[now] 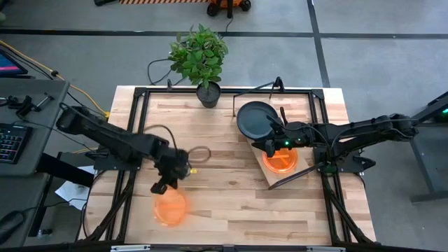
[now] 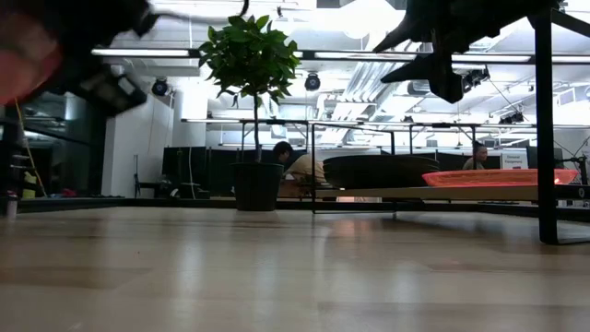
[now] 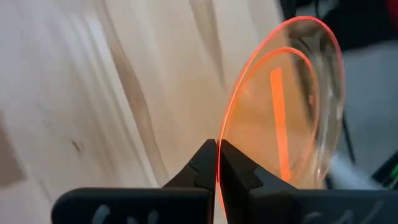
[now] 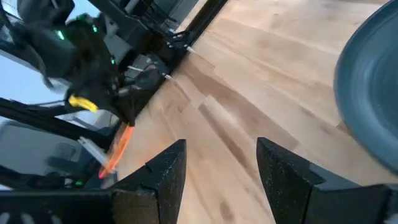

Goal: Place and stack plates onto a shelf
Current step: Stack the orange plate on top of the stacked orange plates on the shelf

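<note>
one orange plate is held tilted, another lies beside a grey plate on the shelf

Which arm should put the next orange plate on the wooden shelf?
Probably left: the left claw is shut on a translucent orange plate. The right claw is open and empty over the light wooden shelf.

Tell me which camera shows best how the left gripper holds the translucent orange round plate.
The left wrist view: the left gripper pinches the translucent orange round plate by its rim. The high view shows it blurred below the gripper; the low view catches only a blurred edge; the right wrist view, a sliver.
</note>
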Controlling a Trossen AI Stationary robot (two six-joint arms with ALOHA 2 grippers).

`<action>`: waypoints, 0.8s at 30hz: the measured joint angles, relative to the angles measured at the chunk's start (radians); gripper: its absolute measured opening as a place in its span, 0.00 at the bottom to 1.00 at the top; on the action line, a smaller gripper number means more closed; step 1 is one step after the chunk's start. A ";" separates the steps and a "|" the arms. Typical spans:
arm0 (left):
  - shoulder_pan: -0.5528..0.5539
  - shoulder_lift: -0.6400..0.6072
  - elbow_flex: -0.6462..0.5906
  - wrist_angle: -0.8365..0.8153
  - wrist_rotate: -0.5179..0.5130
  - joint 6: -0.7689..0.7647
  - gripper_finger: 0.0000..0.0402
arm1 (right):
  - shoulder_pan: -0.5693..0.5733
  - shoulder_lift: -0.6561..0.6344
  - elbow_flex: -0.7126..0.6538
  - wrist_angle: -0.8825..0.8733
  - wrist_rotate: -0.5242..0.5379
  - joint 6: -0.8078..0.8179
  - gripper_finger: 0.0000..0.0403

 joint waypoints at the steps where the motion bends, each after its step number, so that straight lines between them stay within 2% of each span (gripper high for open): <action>1: 0.018 -0.021 0.017 0.002 -0.002 -0.028 0.00 | 0.000 0.000 0.000 0.014 -0.011 0.015 0.44; 5: 0.096 -0.060 0.129 0.088 -0.031 -0.113 0.00 | 0.000 -0.003 0.000 0.161 -0.049 0.056 0.44; 9: 0.161 -0.020 0.249 0.204 -0.182 -0.111 0.00 | -0.003 -0.015 0.000 0.362 -0.064 0.020 0.44; 11: 0.201 0.028 0.286 0.239 -0.219 -0.108 0.00 | -0.011 -0.029 0.019 0.420 -0.065 -0.024 0.44; 15: 0.261 0.154 0.331 0.312 -0.239 -0.139 0.00 | -0.029 -0.086 0.109 0.424 -0.064 -0.163 0.44; 19: 0.287 0.290 0.332 0.467 -0.261 -0.245 0.00 | -0.036 -0.132 0.224 0.395 -0.062 -0.348 0.44; 24: 0.311 0.451 0.355 0.763 -0.305 -0.463 0.00 | -0.036 -0.156 0.378 0.192 -0.037 -0.515 0.44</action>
